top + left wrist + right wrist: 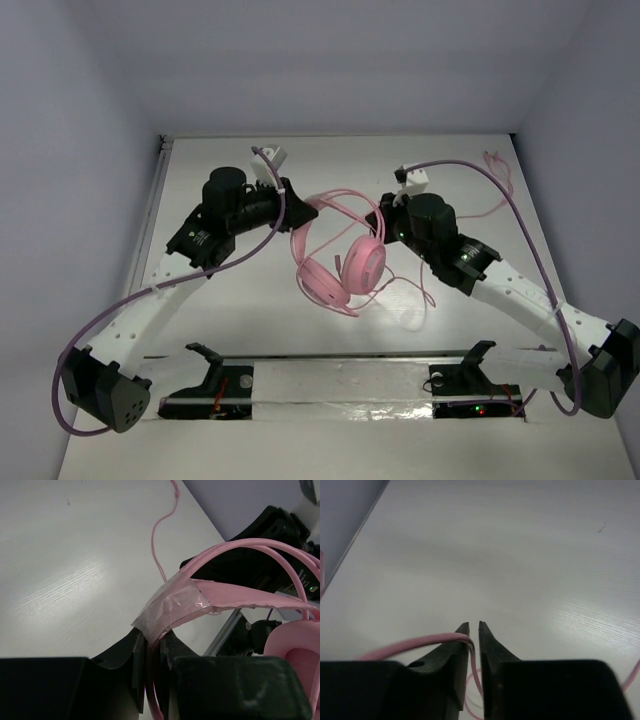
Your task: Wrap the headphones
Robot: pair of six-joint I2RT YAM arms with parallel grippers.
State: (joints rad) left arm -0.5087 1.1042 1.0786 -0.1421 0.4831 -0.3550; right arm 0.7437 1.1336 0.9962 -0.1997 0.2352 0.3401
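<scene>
White tabletop [250, 320]; left jaws tight on pink headband [250, 597], right jaws snug on thin cord [420, 641].

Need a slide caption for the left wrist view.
Left gripper shut on the taped headband of the pink headphones, cord trailing over the table.

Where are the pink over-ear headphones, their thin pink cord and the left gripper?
pink over-ear headphones [364, 263], top external view, on a round padded earcup.
thin pink cord [420, 642], right wrist view, on its curved stretch.
left gripper [153, 639], left wrist view, midway between its fingertips.
</scene>
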